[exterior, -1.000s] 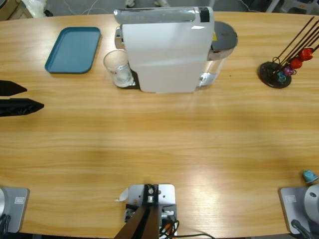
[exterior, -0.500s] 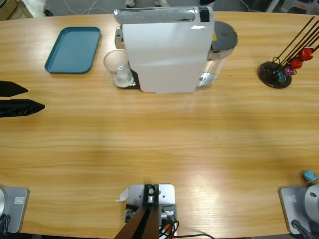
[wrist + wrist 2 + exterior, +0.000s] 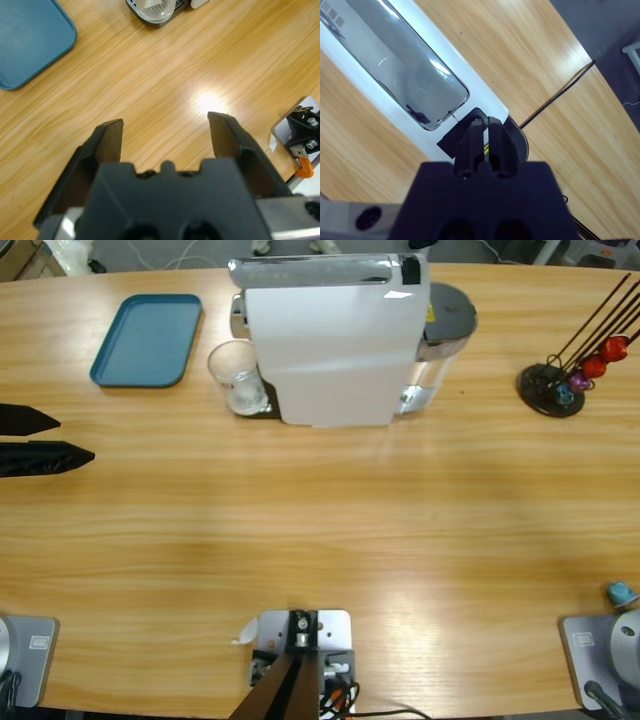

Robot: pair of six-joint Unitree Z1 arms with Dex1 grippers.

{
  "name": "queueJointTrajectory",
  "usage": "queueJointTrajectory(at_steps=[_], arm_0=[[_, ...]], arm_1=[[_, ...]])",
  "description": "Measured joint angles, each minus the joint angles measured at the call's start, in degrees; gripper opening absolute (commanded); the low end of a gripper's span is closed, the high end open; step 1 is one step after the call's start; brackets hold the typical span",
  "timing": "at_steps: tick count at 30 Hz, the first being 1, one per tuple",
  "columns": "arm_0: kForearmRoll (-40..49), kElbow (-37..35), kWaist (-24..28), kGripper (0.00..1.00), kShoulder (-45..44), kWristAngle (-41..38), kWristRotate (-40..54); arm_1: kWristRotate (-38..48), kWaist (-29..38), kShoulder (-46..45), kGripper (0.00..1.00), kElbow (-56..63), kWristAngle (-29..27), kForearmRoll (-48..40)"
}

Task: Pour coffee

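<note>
Early stage, by my read: glass cup (image 3: pixel 237 377) sits empty at the coffee machine (image 3: pixel 335 340) outlet near the table's far edge, no coffee visible in it. Left gripper (image 3: pixel 78 438) at the table's left edge, fingers spread wide, holding nothing, aimed toward the cup. Right gripper (image 3: pixel 484 131) above the machine's top, fingers closed together, nothing between them, tips over a dark panel; contact unclear. Remaining: brew, then move the cup. Small characters on the machine's lid, unreadable; no brand legible.

Blue tray (image 3: pixel 147 339) far-left on table (image 3: pixel 320 530); capsule rack (image 3: pixel 560 385) far-right.
</note>
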Motion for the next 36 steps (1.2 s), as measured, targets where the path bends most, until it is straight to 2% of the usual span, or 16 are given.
queueJointTrajectory(at_steps=[15,20,22,23,25,26,28,36], arm_0=[[0.0,0.0,-0.02,0.724,0.0,0.0,0.0],[0.0,0.0,-0.11,0.724,0.0,0.0,0.0],[0.0,0.0,-0.11,0.724,0.0,0.0,0.0],[0.0,0.0,-0.11,0.727,0.0,0.0,0.0],[0.0,0.0,-0.11,0.75,0.0,0.0,0.0],[0.0,0.0,-0.11,0.754,0.0,0.0,0.0],[-0.27,0.0,-0.12,0.825,-0.03,0.0,0.0],[-6.49,3.8,-0.17,0.835,-8.17,-0.74,0.0]], arm_1=[[0.35,0.0,0.83,0.0,0.0,-0.24,0.0],[0.36,0.01,-0.09,0.015,-1.28,-6.11,0.0],[0.54,0.01,-2.44,0.582,-1.73,-7.76,-0.05],[0.76,0.01,-4.12,0.732,-1.71,-7.92,-0.08],[1.73,0.01,-7.89,0.954,-0.37,-7.31,-0.24],[2.65,0.09,-9.97,0.995,1.41,-6.53,-0.63],[4.75,0.99,-14.42,1.0,7.82,-5.03,-3.01],[13.97,9.52,-32.68,1.0,39.31,-2.29,-17.68]])
